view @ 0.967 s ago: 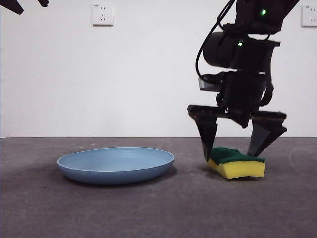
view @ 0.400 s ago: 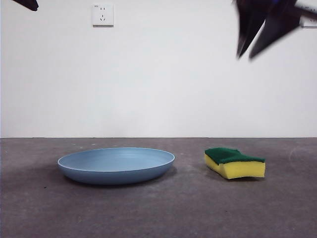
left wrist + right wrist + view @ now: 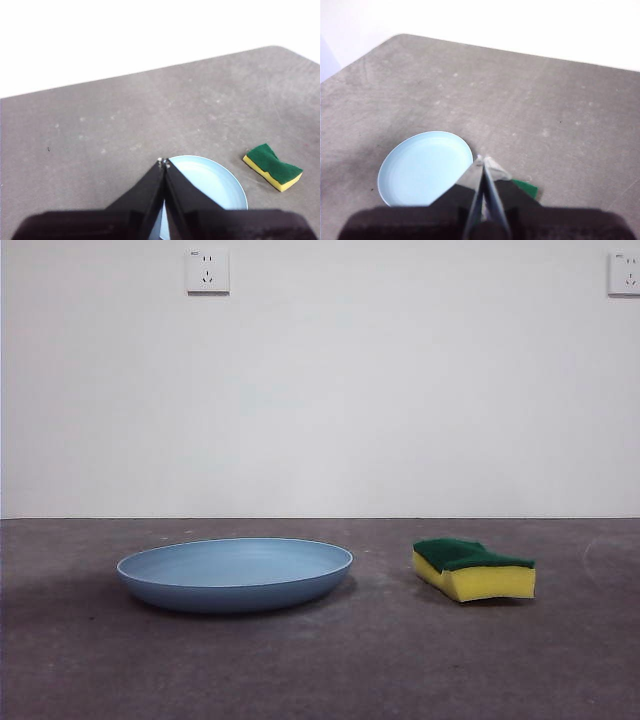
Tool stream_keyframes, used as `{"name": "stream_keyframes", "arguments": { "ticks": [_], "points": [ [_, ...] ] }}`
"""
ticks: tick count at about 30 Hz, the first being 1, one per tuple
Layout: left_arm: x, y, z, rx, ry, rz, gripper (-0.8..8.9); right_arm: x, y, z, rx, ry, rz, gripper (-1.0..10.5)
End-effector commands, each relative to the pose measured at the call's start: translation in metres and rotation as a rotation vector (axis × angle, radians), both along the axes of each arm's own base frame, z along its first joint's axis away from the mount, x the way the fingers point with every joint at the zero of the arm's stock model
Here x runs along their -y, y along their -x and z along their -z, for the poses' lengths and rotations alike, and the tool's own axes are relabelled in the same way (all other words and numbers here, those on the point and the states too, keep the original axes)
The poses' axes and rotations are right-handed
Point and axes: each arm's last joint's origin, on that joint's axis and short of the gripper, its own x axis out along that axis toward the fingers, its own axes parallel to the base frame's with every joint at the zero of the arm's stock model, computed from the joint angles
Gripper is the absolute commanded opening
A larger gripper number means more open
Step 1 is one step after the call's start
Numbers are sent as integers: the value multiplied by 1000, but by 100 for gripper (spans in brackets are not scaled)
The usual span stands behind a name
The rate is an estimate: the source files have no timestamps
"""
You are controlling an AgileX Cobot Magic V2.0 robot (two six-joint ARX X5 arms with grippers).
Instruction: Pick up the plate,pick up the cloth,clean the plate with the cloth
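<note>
The light-blue plate [image 3: 235,573] lies flat on the grey table, left of centre in the front view. The cloth, a yellow sponge with a green top [image 3: 473,568], lies to its right, apart from it. Neither arm shows in the front view. My left gripper [image 3: 164,162] is shut and empty, high above the table, with the plate [image 3: 215,182] and the sponge [image 3: 273,167] far below. My right gripper [image 3: 483,161] is shut and empty, also high up, right of the plate [image 3: 422,167]. A green corner of the sponge [image 3: 526,189] peeks out beside its jaws.
A white wall stands behind the table with a socket [image 3: 207,270] at upper left and another [image 3: 624,273] at upper right. The grey table top [image 3: 320,670] runs across the whole front.
The right arm stood with open jaws around the sponge one second ago, then rose up and left the front view. The sponge stayed on the table. The plate has not moved.
</note>
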Motion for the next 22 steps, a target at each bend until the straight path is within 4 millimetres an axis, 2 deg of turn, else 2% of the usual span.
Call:
{"name": "stream_keyframes", "arguments": {
  "ticks": [1,6,8,22],
  "points": [
    [-5,13,18,44,-6,-22,-9,4,8,26,11,26,34,-17],
    [-11,27,50,101,13,-44,-9,10,20,62,45,5,71,-16],
    [-12,30,60,99,12,-44,-9,12,22,69,42,-7,78,-16],
    [-13,34,76,-61,-18,-50,-3,12,23,71,23,-20,82,2]
  ]
}}
